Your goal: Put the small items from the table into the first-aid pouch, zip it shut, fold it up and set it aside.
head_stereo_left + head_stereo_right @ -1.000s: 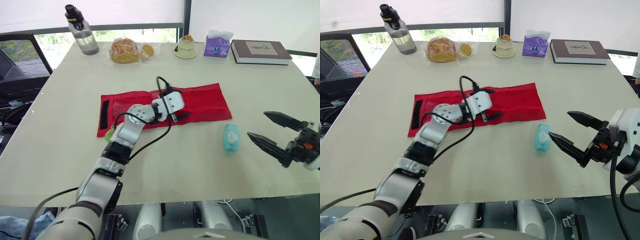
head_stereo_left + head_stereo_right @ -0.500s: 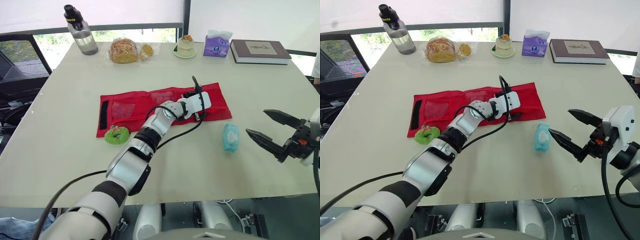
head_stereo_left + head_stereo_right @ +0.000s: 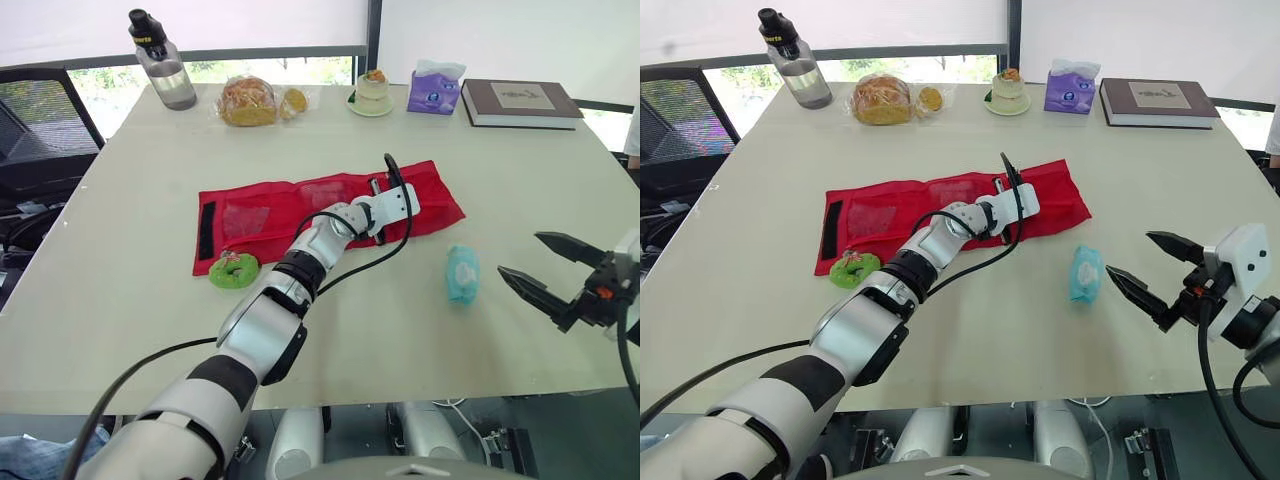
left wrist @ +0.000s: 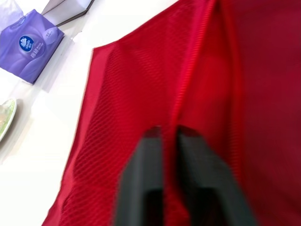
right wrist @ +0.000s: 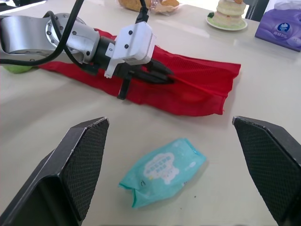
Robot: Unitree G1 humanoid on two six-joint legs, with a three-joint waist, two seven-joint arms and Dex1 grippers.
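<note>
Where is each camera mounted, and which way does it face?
Eye views: on the head, looking down over the table; both arms show, left hand on the pouch, right hand open.
Left wrist: looks along its fingers pinching pouch fabric.
Right wrist: looks between its fingers at the wipes.
Shared: all show the pouch.

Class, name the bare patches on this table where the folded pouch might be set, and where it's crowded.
Free: the left side, from red pouch to the table edge; the right patch between pouch, book and wipes pack. Crowded: the far edge, with bottle, bread, cake, tissues.
</note>
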